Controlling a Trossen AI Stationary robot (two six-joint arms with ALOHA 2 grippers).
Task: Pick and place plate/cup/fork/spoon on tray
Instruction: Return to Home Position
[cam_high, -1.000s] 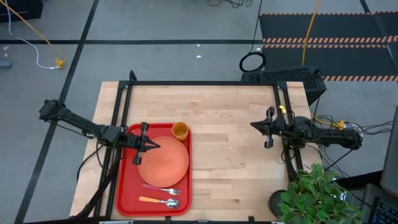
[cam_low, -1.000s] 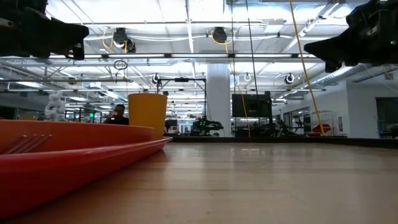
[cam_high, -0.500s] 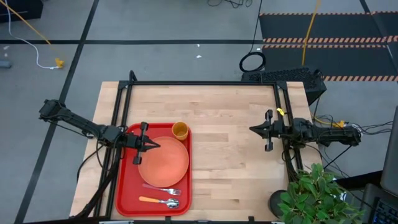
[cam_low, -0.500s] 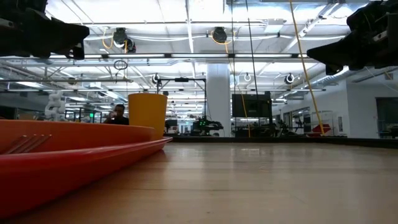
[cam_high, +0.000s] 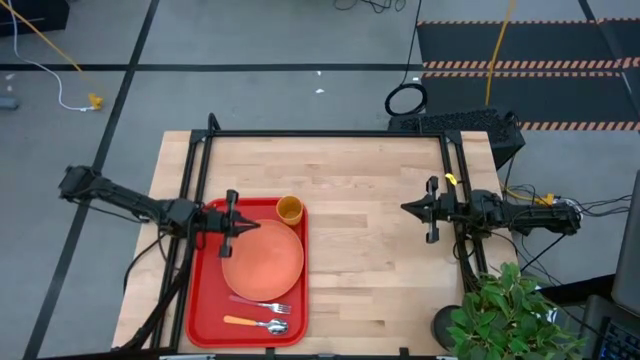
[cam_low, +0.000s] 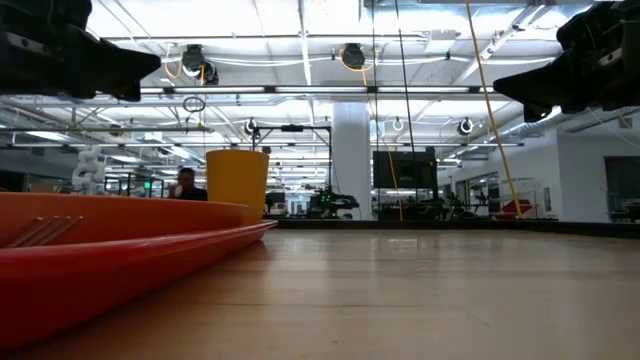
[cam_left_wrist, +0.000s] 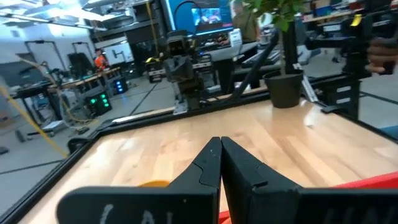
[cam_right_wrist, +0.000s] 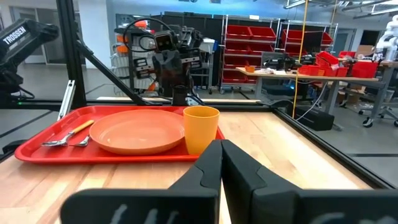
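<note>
The red tray (cam_high: 205, 300) lies at the table's near left. On it rest the salmon-orange plate (cam_high: 263, 257), the yellow-orange cup (cam_high: 290, 210) upright at its far right corner, the fork (cam_high: 265, 304) and the orange-handled spoon (cam_high: 255, 323) near its front edge. The right wrist view also shows the tray (cam_right_wrist: 37, 152), the plate (cam_right_wrist: 137, 130) and the cup (cam_right_wrist: 201, 127). My left gripper (cam_high: 258, 225) is shut and empty, raised over the plate's far left rim; its fingers meet in the left wrist view (cam_left_wrist: 220, 140). My right gripper (cam_high: 405, 207) is shut and empty, raised over the table's right part (cam_right_wrist: 221, 143).
Bare wood table (cam_high: 370, 270) lies between the tray and the right arm. A black frame (cam_high: 330, 134) runs along the table's far and side edges. A potted plant (cam_high: 505, 315) stands at the near right corner. A person shows far off in the room (cam_low: 185, 183).
My left gripper has shifted a little toward the table's far edge, above the plate's far rim, still shut. The tableware on the tray has kept still.
</note>
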